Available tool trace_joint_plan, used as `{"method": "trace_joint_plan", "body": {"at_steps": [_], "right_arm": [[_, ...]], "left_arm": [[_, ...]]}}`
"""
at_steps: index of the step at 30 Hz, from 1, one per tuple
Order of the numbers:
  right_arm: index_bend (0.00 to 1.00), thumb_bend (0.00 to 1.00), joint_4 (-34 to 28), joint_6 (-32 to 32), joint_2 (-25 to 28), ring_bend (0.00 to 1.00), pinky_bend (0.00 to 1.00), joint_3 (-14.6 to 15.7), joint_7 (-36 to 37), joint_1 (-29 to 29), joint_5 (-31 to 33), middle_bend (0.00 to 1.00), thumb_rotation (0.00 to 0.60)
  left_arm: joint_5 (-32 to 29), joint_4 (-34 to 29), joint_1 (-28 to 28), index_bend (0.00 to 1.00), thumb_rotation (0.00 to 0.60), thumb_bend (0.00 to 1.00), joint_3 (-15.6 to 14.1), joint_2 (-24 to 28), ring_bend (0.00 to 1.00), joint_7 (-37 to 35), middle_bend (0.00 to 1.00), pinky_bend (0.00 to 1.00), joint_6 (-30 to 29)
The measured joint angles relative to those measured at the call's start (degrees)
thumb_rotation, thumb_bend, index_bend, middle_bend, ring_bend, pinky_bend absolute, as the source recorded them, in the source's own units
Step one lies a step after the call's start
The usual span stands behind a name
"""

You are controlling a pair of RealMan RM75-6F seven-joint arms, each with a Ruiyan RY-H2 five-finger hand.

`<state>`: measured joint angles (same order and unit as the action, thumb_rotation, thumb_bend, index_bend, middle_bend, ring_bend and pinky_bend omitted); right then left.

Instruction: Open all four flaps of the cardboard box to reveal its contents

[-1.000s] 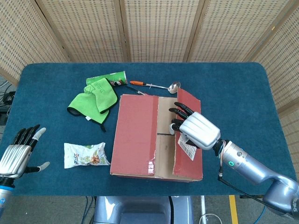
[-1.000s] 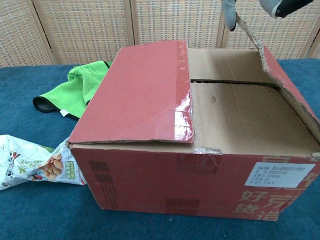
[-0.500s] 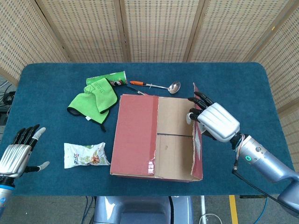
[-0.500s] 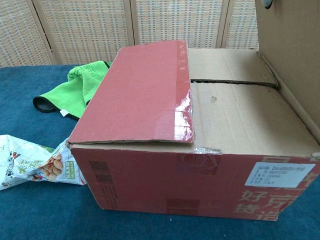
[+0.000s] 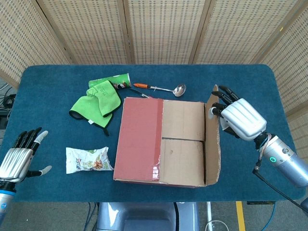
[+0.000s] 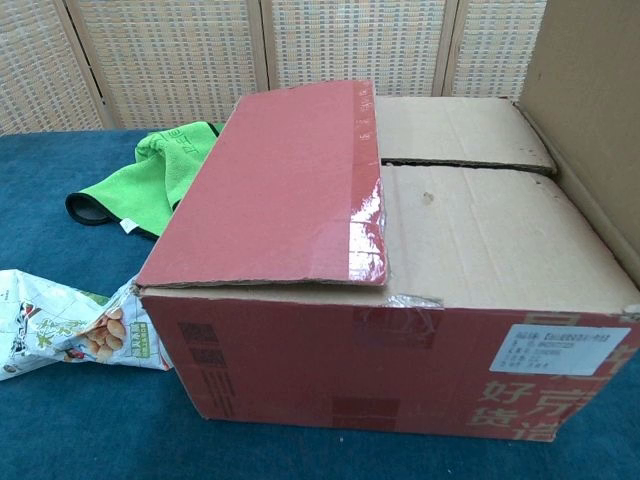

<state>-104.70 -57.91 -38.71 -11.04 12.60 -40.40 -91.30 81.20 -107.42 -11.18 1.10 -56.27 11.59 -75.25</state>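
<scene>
My right hand [image 5: 236,117], nearly closed, grips the raised right flap [image 5: 212,139] of the cardboard box [image 5: 161,139] at frame centre by its top edge. If I pull away, I fear it springs shut. My left hand [image 5: 17,158] hangs open at lower left, holding nothing.

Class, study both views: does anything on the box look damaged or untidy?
Yes. Torn clear tape clings to the front top edge of the cardboard box, crumpled and peeling. More shiny tape hangs along the edge of the closed red flap.

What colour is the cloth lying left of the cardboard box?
Bright green with a dark edge: the cloth, clearest in the head view.
</scene>
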Motion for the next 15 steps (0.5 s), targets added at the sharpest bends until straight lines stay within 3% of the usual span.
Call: {"method": "trace_joint_plan", "body": {"at_steps": [15], "right_arm": [[0.46, 1.0, 2.6, -0.2, 0.5, 0.13, 0.0, 0.9, 0.4, 3.0, 1.8, 0.45, 0.6]], "left_arm": [[0.0, -0.3, -0.2, 0.07, 0.515, 0.13, -0.1, 0.3, 0.0, 0.1, 0.0, 0.0, 0.2]]}}
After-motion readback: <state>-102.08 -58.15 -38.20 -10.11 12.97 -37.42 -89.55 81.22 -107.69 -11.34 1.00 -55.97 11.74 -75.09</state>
